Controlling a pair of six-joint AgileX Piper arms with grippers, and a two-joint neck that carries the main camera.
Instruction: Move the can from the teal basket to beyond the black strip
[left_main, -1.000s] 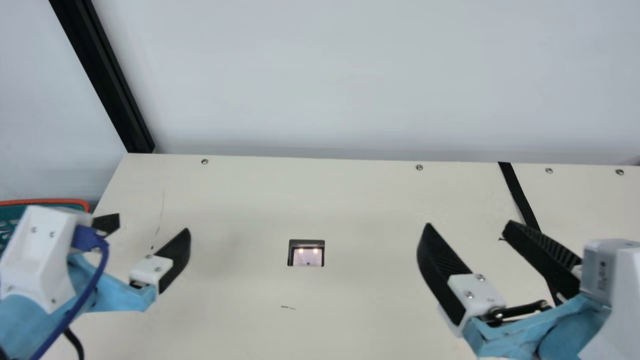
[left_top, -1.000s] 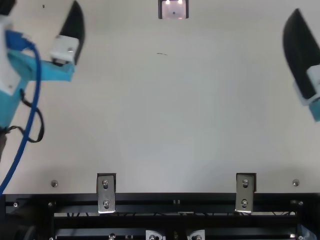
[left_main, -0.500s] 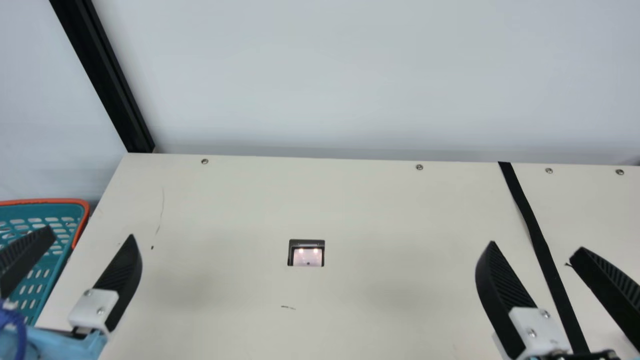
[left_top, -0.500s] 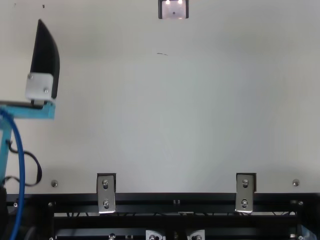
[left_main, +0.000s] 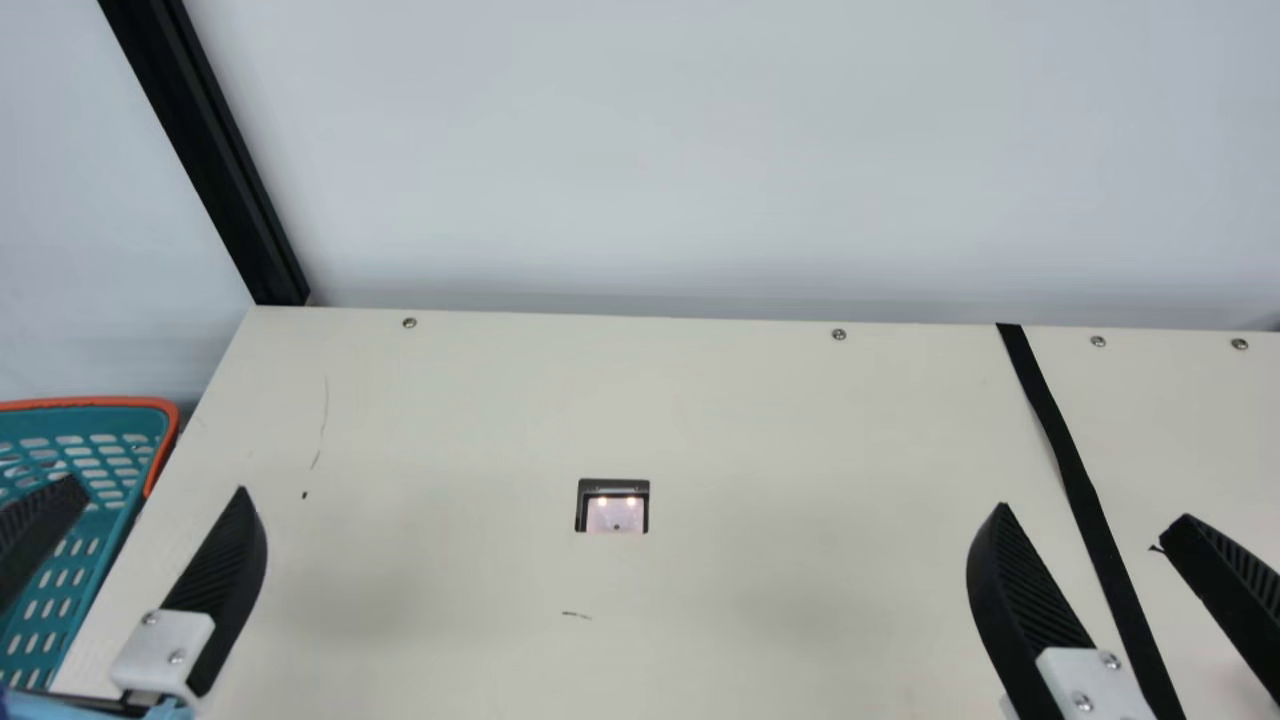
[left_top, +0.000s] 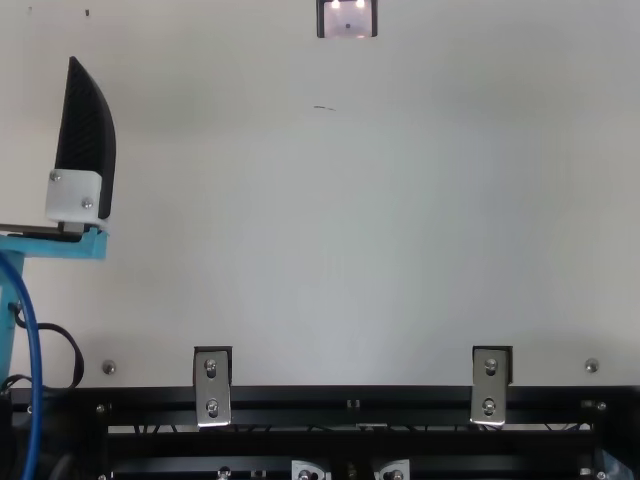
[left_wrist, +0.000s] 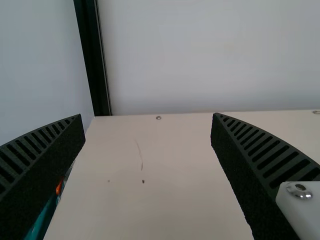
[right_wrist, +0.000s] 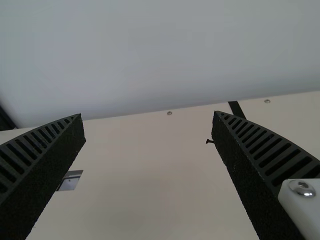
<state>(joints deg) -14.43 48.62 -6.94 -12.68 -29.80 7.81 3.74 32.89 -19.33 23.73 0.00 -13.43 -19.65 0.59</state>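
Here, the left claw (left_main: 155, 485) gapes lower left, the right claw (left_main: 1094, 511) lower right; the teal basket (left_main: 90, 403) sits far left.

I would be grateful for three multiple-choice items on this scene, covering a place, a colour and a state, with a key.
1. In the main view, where is the teal basket?
A) In the middle of the table
B) At the table's left side
C) Beyond the black strip

2. What colour is the basket's rim?
A) Orange-red
B) White
C) Black

3. How does the left gripper stand?
A) Shut on a can
B) Shut and empty
C) Open

Key:
1 B: the basket shows at the main view's left edge, past the table's edge.
2 A: an orange-red band runs along the top of the teal wall.
3 C: the left wrist view shows its fingers wide apart with a gap between.
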